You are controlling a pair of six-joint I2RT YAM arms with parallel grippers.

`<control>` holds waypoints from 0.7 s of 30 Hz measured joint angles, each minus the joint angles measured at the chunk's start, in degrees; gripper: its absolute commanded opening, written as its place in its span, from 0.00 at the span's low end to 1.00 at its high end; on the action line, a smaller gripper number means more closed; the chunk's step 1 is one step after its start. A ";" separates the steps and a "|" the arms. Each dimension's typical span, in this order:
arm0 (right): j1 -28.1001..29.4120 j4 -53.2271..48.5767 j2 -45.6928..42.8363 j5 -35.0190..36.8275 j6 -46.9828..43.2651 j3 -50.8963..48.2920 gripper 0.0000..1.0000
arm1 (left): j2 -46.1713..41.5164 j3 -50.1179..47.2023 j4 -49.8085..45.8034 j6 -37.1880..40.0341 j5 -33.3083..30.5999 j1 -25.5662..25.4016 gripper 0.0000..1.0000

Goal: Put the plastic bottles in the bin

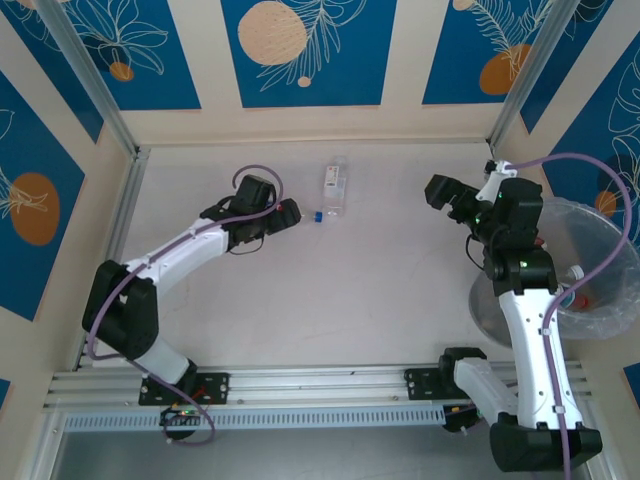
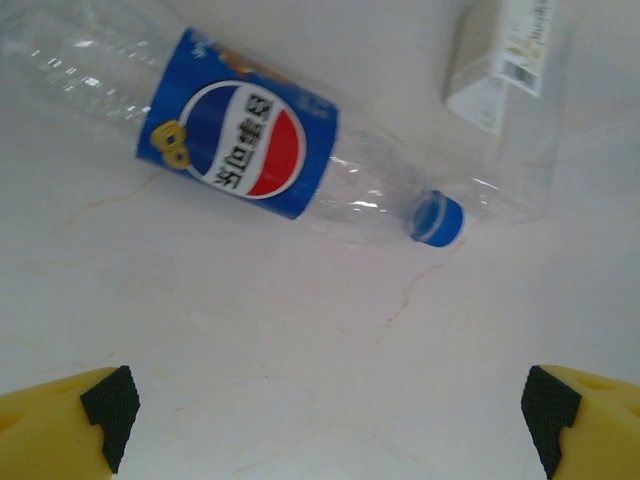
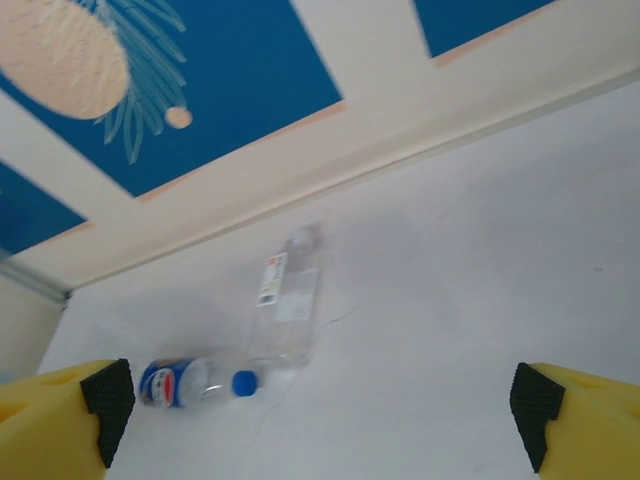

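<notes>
A clear bottle with a blue Pepsi label (image 2: 240, 140) and blue cap (image 1: 317, 215) lies on its side on the white table. My left gripper (image 1: 283, 214) hovers over it, open and holding nothing (image 2: 330, 425); the bottle lies just beyond the fingertips. A second clear bottle with a white label (image 1: 335, 188) lies beside the cap, toward the back wall (image 2: 505, 60). My right gripper (image 1: 447, 197) is raised right of centre, open and holding nothing (image 3: 325, 425). It looks toward both bottles (image 3: 285, 305), (image 3: 190, 382). The bag-lined bin (image 1: 612, 232) stands at the far right, behind the right arm.
Inside the bin I make out a bottle with a red label (image 1: 585, 296) and a white cap (image 1: 575, 272). Blue-patterned walls with metal posts (image 1: 95, 80) close the table at the back and sides. An aluminium rail (image 1: 320, 385) runs along the near edge.
</notes>
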 measured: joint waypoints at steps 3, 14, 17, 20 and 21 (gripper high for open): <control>1.18 2.47 -0.02 -4.33 0.39 -2.36 1.00 | 1.95 1.53 -1.99 -3.78 -1.46 0.00 1.00; 5.05 4.57 1.57 -11.08 -1.55 -2.51 1.00 | 17.16 18.71 -11.23 -21.88 -3.72 0.00 1.00; 5.68 4.28 1.55 -11.96 -2.49 -2.43 1.00 | 21.11 21.35 -13.86 -28.00 -3.96 0.00 1.00; 6.16 3.26 1.55 -12.11 -3.74 -2.36 1.00 | 25.20 25.31 -17.40 -32.13 -4.63 0.00 1.00; 6.27 2.99 1.55 -12.11 -4.09 -2.36 1.00 | 26.45 26.99 -18.67 -33.03 -5.03 0.00 1.00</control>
